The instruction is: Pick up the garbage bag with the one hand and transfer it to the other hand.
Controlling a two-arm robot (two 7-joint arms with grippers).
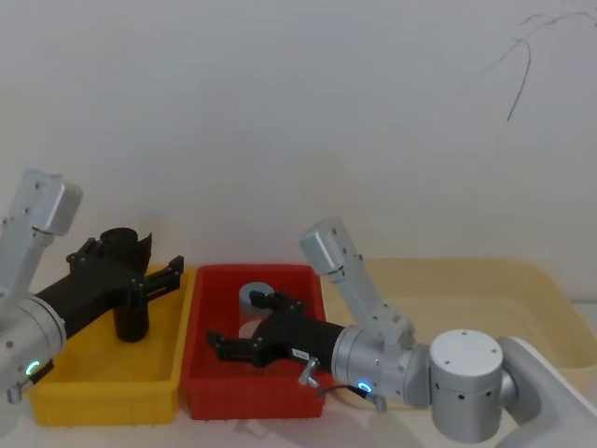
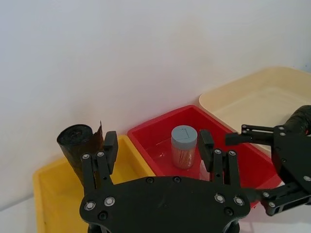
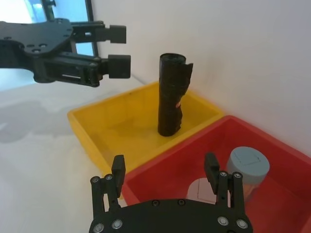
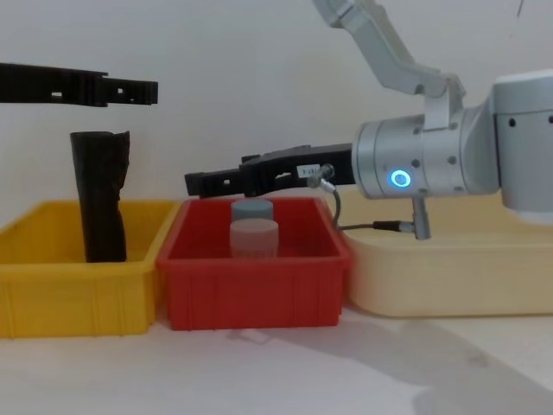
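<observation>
Your bag (image 4: 102,199) is standing upright in the yellow bin (image 4: 78,268), crinkled top up, nothing touching it. Left claw (image 3: 118,50) — the green-lit one — hovers over that bin with its fingers spread wide. From the chest camera it sits clearly higher than the top of the roll, with open air between them. Nothing in its grip.

Now your right claw (image 3: 164,167): blue ring glowing, reaching in level over the red bin (image 4: 251,294), fingers parted too and holding nothing. Below it in the red bin you've got two jars close together, a blue-lidded jar (image 2: 183,145) at the back and a cloudy jar (image 4: 254,238) nearer you; I can't tell whether they touch.

The two claws point roughly toward each other, left one higher, well apart. The red bin sits just beside the yellow one on its left and the cream tray (image 4: 449,277) on its right, all three in a row on the white counter (image 4: 363,372).
</observation>
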